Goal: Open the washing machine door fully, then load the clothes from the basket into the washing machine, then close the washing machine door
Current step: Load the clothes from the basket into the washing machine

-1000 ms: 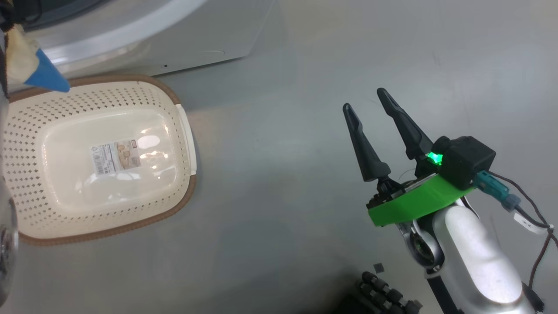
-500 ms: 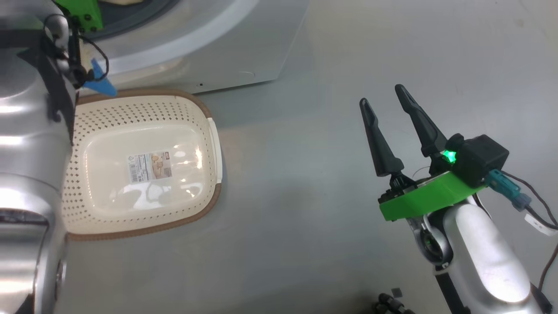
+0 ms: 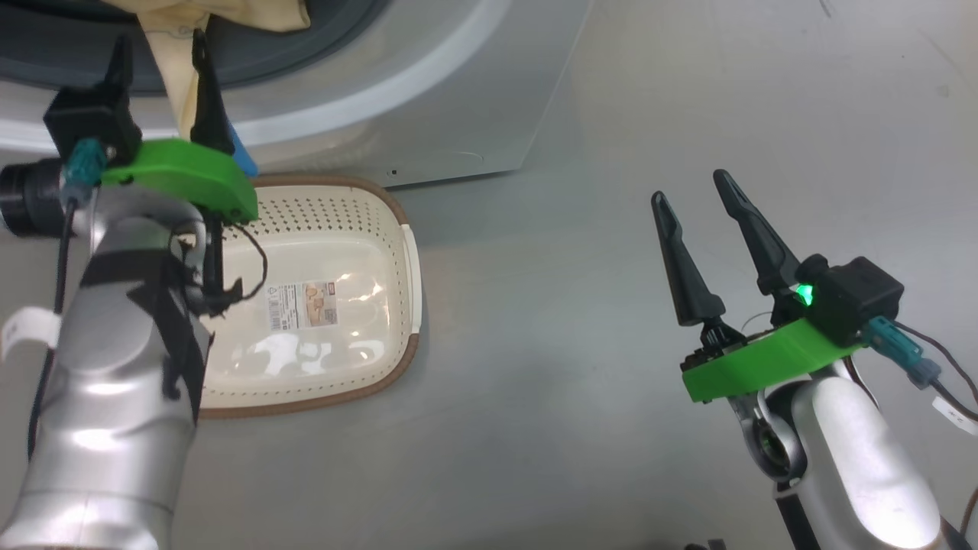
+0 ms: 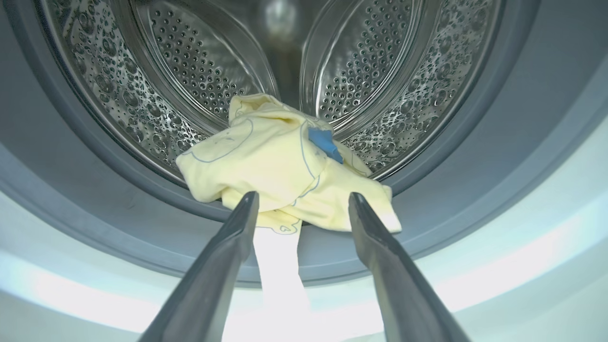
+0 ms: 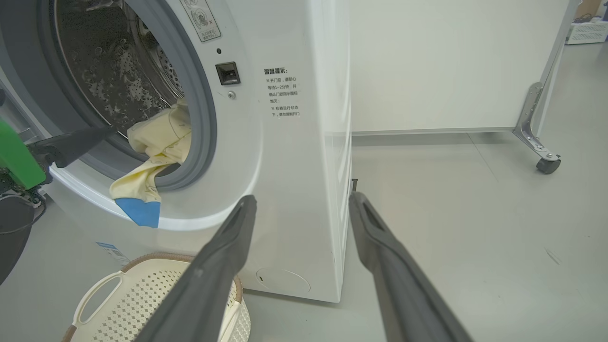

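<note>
At the head view's lower left, the left forearm (image 3: 122, 367) hides part of the basket (image 3: 336, 214); sticker (image 3: 302, 303) print too small to read

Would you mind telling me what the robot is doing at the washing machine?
It is loading laundry. The clothes lie in the mouth of the washing machine, one blue-tipped end hanging out over the gasket. The left claw is open in front of them. The basket on the floor is empty, and the right claw hangs open off to the side, holding nothing.
</note>
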{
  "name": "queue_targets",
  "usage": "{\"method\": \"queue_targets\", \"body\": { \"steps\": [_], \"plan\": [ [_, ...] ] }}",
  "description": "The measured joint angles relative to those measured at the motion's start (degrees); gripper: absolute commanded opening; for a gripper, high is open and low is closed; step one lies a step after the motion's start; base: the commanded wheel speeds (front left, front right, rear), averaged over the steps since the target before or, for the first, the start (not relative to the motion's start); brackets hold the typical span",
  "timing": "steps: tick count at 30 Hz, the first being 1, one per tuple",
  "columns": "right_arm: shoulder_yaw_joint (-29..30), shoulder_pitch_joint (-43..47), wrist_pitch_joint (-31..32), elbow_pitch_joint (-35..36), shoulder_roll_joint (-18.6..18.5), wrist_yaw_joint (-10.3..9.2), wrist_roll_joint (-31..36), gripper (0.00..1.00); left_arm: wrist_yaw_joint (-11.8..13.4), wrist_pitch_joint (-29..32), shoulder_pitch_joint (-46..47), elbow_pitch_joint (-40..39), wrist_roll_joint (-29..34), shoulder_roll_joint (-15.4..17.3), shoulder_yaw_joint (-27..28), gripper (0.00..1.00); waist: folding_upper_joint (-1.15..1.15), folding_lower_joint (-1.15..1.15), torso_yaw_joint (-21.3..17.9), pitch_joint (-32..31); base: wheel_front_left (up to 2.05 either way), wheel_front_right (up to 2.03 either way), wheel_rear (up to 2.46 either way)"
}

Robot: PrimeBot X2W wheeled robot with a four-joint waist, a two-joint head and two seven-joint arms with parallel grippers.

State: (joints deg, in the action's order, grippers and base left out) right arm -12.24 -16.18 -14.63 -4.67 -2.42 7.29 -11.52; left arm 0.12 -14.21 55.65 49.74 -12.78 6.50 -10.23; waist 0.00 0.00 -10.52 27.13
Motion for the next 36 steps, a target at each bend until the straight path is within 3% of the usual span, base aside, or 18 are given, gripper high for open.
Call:
{"method": "queue_targets", "body": {
  "steps": [7, 13, 25, 36],
  "plan": [
    [0.5, 1.3, 0.0, 0.0, 0.0, -0.01, 0.0, 1.00, 1.7, -0.4, -21.0, -25.7, 1.0, 0.5, 1.6, 1.00, 0.00, 0.00, 0.4, -1.9, 0.00, 0.00, 0.00],
    [0.8, 1.9, 0.0, 0.1, 0.0, 0.00, 0.2, 1.00, 1.7, -0.4, -36.4, -40.5, 1.7, -0.3, 4.8, 1.00, 0.00, 0.00, 0.2, -2.9, 0.00, 0.00, 0.00],
    [1.5, 3.9, 0.0, 0.0, 0.0, 0.00, 1.5, 1.00, -3.2, -0.4, -49.3, -48.2, 3.2, -3.1, 11.0, 1.00, 0.00, 0.00, 0.4, -4.8, 0.00, 0.00, 0.00],
    [2.6, 5.4, 0.0, 0.4, 0.0, 0.00, 1.5, 1.00, -2.6, -0.4, -54.9, -50.0, 2.9, -3.7, 13.9, 1.00, 0.00, 0.00, -0.1, -6.3, 0.00, 0.00, 0.00]
  ]
}}
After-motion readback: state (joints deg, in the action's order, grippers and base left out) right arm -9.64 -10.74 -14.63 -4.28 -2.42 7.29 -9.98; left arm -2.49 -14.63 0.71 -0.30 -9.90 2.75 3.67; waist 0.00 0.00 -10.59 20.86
